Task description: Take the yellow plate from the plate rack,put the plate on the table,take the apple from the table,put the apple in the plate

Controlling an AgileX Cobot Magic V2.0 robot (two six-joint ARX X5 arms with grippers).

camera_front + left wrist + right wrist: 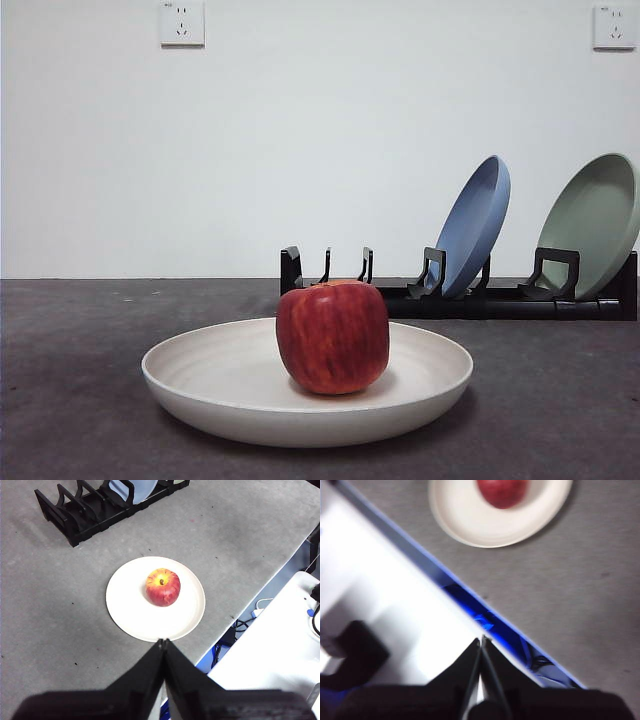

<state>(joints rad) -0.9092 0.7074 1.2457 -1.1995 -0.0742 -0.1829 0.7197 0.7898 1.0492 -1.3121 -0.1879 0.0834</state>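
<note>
The red apple point(332, 336) stands upright in the middle of the cream yellow plate point(210, 380), which lies flat on the dark grey table point(80, 400). Both show in the left wrist view, apple point(163, 587) on plate point(130, 610), and partly in the right wrist view, apple point(503, 491) on plate point(470, 525). The black plate rack point(460, 298) stands behind, its left slots empty. My left gripper point(164, 642) is shut and empty, high above the table's near edge. My right gripper point(481, 640) is shut and empty, held back over the table's edge.
A blue plate point(473, 225) and a sage-green plate point(592, 222) lean in the rack's right slots. The rack also shows in the left wrist view point(85, 510). A white surface with cables point(280, 645) lies beyond the table's edge.
</note>
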